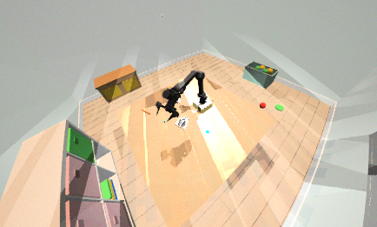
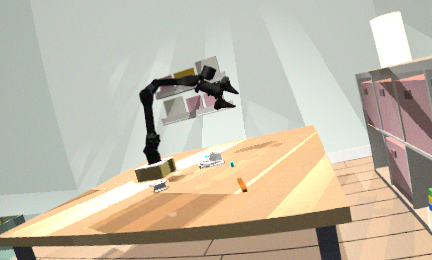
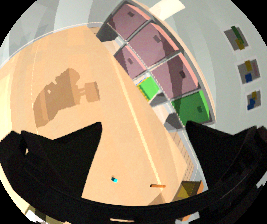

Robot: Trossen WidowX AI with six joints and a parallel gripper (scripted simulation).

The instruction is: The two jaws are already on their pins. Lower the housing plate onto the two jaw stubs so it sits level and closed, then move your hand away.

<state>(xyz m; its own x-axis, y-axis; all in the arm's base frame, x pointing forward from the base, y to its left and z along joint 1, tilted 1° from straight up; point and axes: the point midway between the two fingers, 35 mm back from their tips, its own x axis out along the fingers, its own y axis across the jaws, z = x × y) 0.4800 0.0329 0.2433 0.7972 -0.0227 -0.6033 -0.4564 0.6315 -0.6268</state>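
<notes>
My gripper [image 1: 163,117] [image 2: 237,100] [image 3: 145,125] is open and empty, high above the table. A white and grey patterned assembly [image 1: 182,123] [image 2: 213,161] lies on the table in front of the arm's base. A smaller grey-white part [image 2: 159,184] lies apart from it, beside the base; the arm mostly hides it in the top view. Both are too small to tell which holds the housing plate, the jaws or the stubs, or whether anything sits level. Neither shows clearly in the wrist view.
An orange bar [image 1: 146,111] [image 2: 242,184] [image 3: 157,186] and a small teal piece [image 1: 164,121] [image 2: 232,164] lie on the table. A cyan piece [image 1: 208,131] lies farther right in the top view. The arm's base block [image 2: 156,170] stands near the parts.
</notes>
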